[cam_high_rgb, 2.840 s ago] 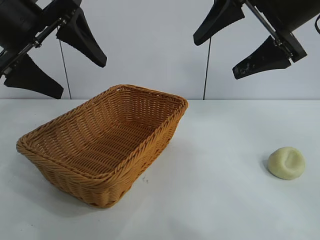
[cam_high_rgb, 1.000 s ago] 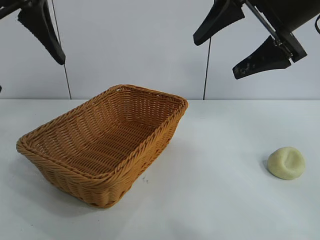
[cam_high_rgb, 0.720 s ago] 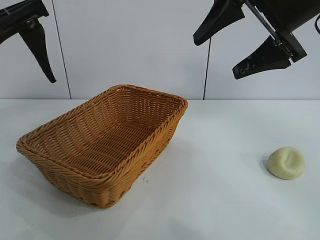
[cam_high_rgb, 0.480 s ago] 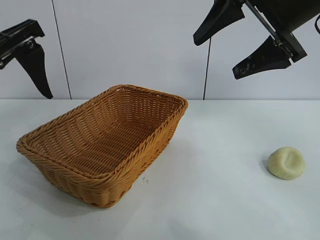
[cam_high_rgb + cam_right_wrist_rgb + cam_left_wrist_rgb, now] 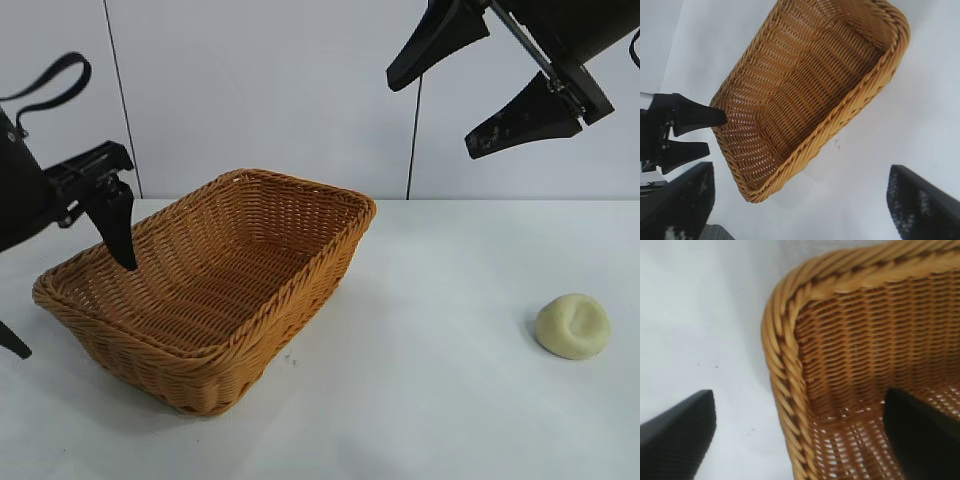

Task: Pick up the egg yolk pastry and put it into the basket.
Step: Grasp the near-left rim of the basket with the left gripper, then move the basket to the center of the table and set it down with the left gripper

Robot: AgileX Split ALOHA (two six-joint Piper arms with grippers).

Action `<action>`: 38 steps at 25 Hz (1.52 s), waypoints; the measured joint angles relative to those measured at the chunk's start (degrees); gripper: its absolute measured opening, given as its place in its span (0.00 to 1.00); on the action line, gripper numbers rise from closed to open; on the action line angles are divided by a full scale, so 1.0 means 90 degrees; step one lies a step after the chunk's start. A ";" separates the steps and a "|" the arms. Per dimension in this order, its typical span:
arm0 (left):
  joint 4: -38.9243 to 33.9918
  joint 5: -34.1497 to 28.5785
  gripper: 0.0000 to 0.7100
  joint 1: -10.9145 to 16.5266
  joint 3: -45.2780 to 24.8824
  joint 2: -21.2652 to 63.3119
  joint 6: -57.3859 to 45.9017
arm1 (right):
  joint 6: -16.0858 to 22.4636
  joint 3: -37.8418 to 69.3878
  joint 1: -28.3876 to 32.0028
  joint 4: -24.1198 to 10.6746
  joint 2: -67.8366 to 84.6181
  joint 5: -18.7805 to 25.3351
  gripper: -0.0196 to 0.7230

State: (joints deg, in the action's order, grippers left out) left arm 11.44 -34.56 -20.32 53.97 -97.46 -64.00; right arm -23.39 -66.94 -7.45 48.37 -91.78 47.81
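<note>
Fingers of the left gripper (image 5: 65,300) are standing wide apart and holding nothing, straddling the near left corner of the basket (image 5: 300,282): 1 finger is hanging inside the weave, the other is sitting outside the rim, low beside the worktop (image 5: 430,400). Up at the top right, the right gripper (image 5: 480,75) is hanging high, its fingers also spread and empty, pointing down toward the basket end of the worktop.

Off to the right, the pastry (image 5: 572,326) is lying alone on the white worktop, well apart from the basket and from both grippers, its dented top facing up. Nothing is lying in the basket.

By the look of it, the task is at its opening step, with the pickup not yet begun; the left arm seems to be setting itself to grip the basket. Next, a gripper is needing to come down over the pastry, most likely the right one hanging nearer above it, with fingers wide enough to pass the dome, then close gently on what looks a soft bun.

On show: 1 pastry, 1 basket, 2 grippers.
</note>
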 joint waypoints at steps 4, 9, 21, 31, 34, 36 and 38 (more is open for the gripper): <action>0.0387 0.0238 0.98 0.0000 0.0000 -0.0558 0.0008 | 0.0000 0.0000 0.0000 0.0000 0.0000 0.0000 0.89; 0.0651 0.0307 0.95 0.0000 -0.0007 -0.0812 0.0018 | 0.0000 0.0000 0.0000 0.0000 0.0000 0.0000 0.89; 0.0749 0.0421 0.20 0.0000 -0.0001 -0.0844 0.0129 | 0.0000 0.0000 0.0000 0.0000 0.0000 0.0000 0.89; 0.0750 -0.0612 0.20 0.0275 0.1010 -0.0855 0.1142 | 0.0000 0.0000 0.0000 0.0000 0.0000 0.0000 0.89; 0.0735 -0.0962 0.20 0.0519 0.1421 -0.0917 0.1754 | 0.0000 0.0000 0.0000 0.0000 0.0000 0.0000 0.89; 0.0726 -0.1237 0.20 0.0661 0.1750 -0.1050 0.2269 | 0.0000 0.0000 0.0000 0.0000 0.0000 0.0000 0.89; 0.0711 -0.1560 0.20 0.0721 0.2067 -0.1245 0.2795 | 0.0000 0.0000 0.0000 0.0000 0.0000 0.0000 0.89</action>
State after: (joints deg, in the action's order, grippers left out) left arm 17.84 -48.61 -13.82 72.57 -108.67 -38.84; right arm -23.39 -66.94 -7.45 48.37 -91.78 47.81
